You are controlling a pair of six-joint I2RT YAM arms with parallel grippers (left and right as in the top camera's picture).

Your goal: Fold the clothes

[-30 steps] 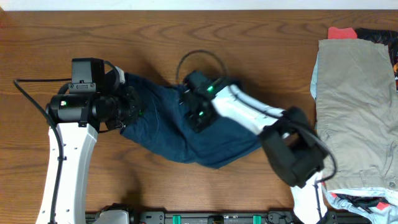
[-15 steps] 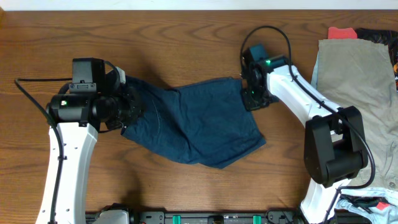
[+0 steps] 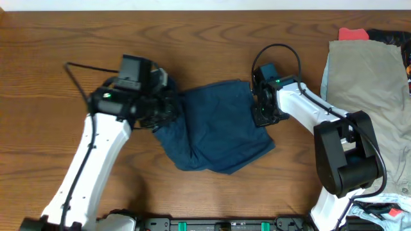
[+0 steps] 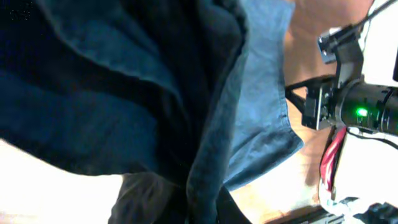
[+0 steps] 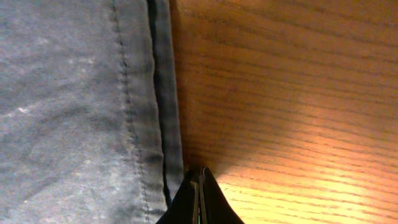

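Note:
The dark navy shorts (image 3: 218, 128) lie crumpled in the middle of the wooden table. My left gripper (image 3: 168, 110) is shut on their left edge, and the cloth is bunched and lifted there. In the left wrist view the navy fabric (image 4: 155, 93) hangs in folds over the jaws and hides them. My right gripper (image 3: 260, 114) sits at the shorts' right edge. In the right wrist view its fingers (image 5: 199, 177) are pressed together on the table, just beside the stitched hem (image 5: 158, 124), with nothing seen between them.
A khaki-grey garment (image 3: 366, 96) lies spread at the right side. A red garment (image 3: 353, 32) and a dark one (image 3: 392, 38) lie behind it. A pale blue cloth (image 3: 359, 206) lies at the front right. Bare wood (image 3: 96, 38) lies to the left and at the back.
My left gripper has carried the shorts' left edge to the right, bunching the cloth. My right gripper went from the shorts' middle to their right edge, then slightly toward the front.

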